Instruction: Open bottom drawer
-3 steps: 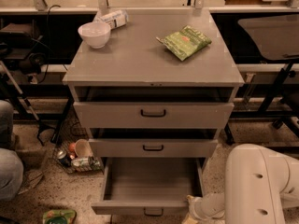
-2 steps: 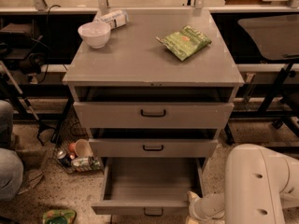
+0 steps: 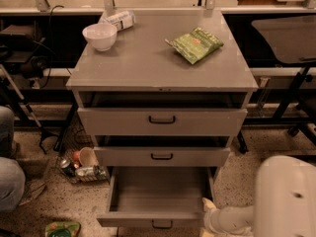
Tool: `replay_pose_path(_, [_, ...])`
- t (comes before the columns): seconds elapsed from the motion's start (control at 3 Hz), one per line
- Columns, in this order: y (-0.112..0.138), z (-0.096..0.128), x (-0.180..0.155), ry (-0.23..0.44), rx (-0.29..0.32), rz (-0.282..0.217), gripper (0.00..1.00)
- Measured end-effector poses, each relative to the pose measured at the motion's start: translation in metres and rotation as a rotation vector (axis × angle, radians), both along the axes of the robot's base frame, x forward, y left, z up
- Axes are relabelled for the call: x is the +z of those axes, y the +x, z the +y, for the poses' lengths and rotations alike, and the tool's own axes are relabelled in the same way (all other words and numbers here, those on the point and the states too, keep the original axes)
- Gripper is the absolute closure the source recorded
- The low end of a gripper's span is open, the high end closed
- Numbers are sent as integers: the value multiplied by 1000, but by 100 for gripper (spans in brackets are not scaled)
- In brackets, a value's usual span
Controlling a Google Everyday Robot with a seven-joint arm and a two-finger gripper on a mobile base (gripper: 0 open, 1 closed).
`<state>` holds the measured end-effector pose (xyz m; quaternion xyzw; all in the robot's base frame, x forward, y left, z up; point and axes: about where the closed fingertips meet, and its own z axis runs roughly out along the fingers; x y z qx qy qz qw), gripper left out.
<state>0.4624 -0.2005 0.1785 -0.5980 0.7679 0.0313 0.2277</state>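
Note:
The bottom drawer of the grey cabinet stands pulled out, and its plain grey inside is empty. Its small dark loop handle shows at the bottom edge of the view. My gripper is low at the drawer's right front corner, right beside the drawer front, at the end of my white arm. The middle drawer and the top drawer stand slightly out, with dark gaps above them.
On the cabinet top are a white bowl, a lying bottle and a green snack bag. A wire basket with cans and a cup sits on the floor at the left. A person's leg is at the far left.

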Motion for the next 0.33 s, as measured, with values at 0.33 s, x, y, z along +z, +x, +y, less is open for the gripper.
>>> replay_pose_path(0.33, [-9, -27, 68, 10, 7, -143, 0])
